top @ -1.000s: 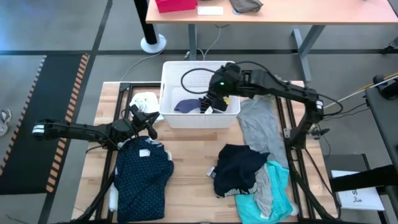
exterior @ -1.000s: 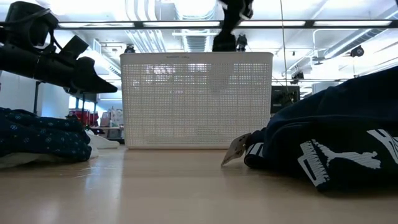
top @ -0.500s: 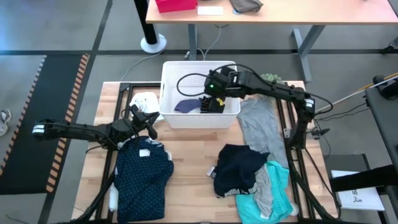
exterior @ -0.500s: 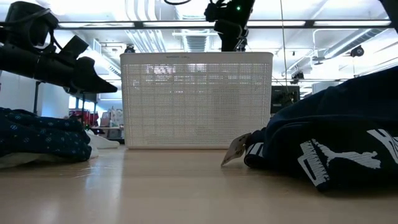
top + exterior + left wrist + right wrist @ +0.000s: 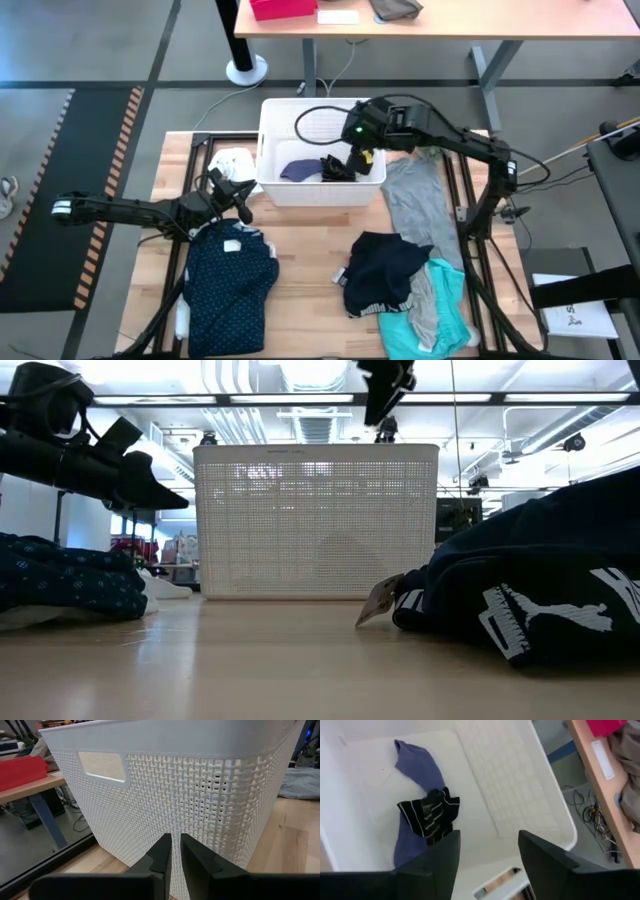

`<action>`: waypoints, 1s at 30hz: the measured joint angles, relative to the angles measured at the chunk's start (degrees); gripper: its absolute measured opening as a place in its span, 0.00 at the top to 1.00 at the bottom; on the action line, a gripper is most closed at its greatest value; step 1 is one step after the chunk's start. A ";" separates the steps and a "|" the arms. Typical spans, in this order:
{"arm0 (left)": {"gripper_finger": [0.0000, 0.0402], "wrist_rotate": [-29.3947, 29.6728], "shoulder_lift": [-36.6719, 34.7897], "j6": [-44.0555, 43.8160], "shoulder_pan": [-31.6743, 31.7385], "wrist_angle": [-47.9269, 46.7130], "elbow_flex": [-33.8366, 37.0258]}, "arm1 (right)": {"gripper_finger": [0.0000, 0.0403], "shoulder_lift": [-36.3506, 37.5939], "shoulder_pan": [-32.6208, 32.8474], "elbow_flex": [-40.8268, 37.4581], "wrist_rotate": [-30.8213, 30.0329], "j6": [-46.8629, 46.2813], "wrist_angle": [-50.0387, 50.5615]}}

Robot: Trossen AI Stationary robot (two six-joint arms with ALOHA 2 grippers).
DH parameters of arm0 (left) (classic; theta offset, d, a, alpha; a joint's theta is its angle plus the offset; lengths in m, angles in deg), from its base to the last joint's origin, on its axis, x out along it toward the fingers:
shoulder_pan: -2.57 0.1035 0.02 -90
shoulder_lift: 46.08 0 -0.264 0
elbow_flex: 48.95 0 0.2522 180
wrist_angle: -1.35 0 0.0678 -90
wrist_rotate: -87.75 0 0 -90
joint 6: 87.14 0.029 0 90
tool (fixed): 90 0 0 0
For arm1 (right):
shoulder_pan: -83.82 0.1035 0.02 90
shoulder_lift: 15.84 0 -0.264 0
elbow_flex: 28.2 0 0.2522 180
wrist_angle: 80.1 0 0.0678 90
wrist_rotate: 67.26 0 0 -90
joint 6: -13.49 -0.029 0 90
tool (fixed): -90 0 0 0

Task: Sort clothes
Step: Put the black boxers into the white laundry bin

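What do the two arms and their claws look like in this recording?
Both arms are dark, slim and jointed. The right arm carries a looping black cable and a small green light near its wrist; the right claw has two broad dark fingers. The left claw has two tapered dark fingers.

Striped piece (image 5: 431,815) lies crumpled on blue piece (image 5: 418,767) inside basket (image 5: 272,188); dotted shirt (image 5: 230,285) lies flat, table's left.

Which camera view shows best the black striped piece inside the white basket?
The right wrist view: the black striped piece lies unobstructed on a blue cloth. The high view shows it small; the low and left wrist views show only the basket wall.
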 joint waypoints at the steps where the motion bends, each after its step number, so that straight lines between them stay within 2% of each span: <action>1: 0.93 0.01 0.00 0.00 -0.01 -0.02 -0.02 | 0.58 0.66 -0.02 0.00 -0.16 -0.06 0.68; 4: 0.93 0.00 0.00 0.00 0.00 -0.02 0.00 | 0.72 2.55 -0.03 0.00 -0.39 -1.15 3.63; 7: 0.93 0.01 0.00 0.00 0.00 0.00 -0.02 | 0.91 4.42 0.40 -0.09 -0.31 -3.43 7.37; 9: 0.93 0.02 0.00 0.00 0.00 -0.01 -0.02 | 0.97 5.61 1.35 -0.11 -0.34 -4.78 10.15; 13: 0.93 0.01 0.00 0.00 -0.01 0.00 -0.01 | 0.96 8.65 3.78 -1.05 -2.57 -7.73 14.18; 19: 0.93 0.02 0.00 0.00 -0.02 -0.01 -0.01 | 0.99 15.56 8.39 -5.07 -2.66 -14.68 15.76; 24: 0.93 0.01 0.00 0.00 -0.02 0.01 0.00 | 1.00 22.53 13.26 -11.13 -2.84 -22.32 14.93; 30: 0.93 0.02 0.00 0.00 0.00 -0.02 0.00 | 1.00 28.35 19.16 -19.30 -5.77 -30.51 14.37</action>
